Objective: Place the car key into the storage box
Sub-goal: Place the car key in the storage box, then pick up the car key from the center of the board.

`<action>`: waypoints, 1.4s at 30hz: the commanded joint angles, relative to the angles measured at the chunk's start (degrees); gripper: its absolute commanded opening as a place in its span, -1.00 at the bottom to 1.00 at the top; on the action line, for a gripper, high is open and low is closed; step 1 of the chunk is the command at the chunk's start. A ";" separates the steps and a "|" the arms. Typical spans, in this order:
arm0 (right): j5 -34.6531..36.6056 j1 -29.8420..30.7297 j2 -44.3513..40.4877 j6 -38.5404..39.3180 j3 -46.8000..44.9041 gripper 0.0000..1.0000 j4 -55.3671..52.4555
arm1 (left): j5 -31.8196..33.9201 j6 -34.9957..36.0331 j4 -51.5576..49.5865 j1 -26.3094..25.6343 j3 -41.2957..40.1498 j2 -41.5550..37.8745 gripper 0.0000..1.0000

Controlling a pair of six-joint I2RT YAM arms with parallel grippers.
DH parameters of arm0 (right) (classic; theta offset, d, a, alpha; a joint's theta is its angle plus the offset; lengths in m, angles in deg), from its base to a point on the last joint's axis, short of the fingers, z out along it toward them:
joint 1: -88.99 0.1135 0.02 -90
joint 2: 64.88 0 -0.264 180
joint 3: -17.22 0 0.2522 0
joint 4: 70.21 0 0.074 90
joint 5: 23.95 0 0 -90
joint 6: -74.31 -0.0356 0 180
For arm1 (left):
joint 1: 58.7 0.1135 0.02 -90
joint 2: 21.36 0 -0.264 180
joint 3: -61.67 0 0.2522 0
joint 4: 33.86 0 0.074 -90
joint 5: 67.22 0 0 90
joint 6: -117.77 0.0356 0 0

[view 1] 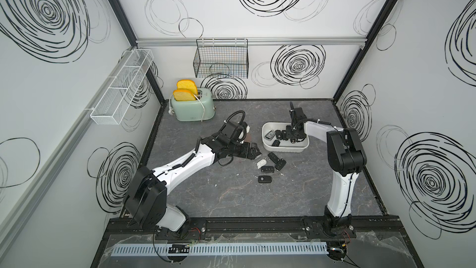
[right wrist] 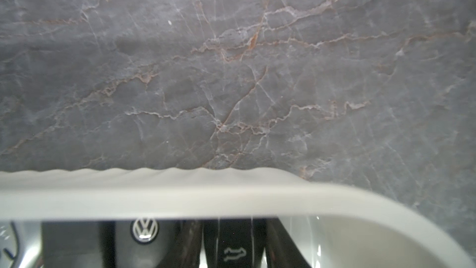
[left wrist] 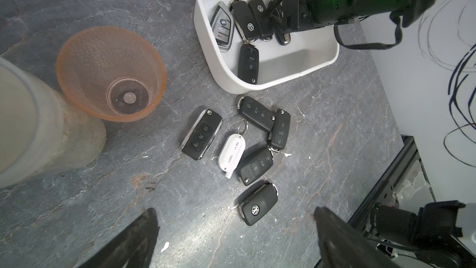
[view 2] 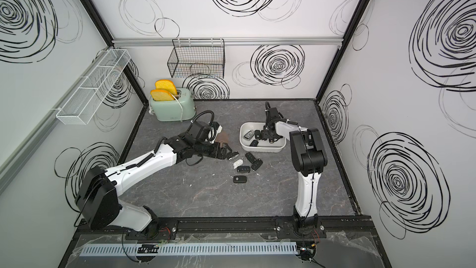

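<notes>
Grey marble table (view 1: 257,197): your right gripper (view 1: 295,139) dips into the box (view 1: 283,148), right of centre, with the key (right wrist: 233,250) between its fingers. You cannot tell whether it is clamped or freed. Meanwhile your left gripper (view 1: 257,151) gapes near loose keys (left wrist: 202,135), likely for the next pick.
</notes>
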 commanded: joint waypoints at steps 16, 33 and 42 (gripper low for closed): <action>-6.05 0.89 -13.36 -2.32 0.04 0.78 -2.92 | 6.40 4.39 -1.27 -3.67 1.64 0.49 0.96; -15.48 0.63 -40.70 -10.77 -21.48 0.98 0.35 | 14.33 10.07 -0.31 -10.81 1.64 5.45 0.96; -28.77 0.63 -52.89 -16.72 -36.64 0.98 5.44 | 15.32 12.09 1.89 -10.83 4.28 11.27 0.98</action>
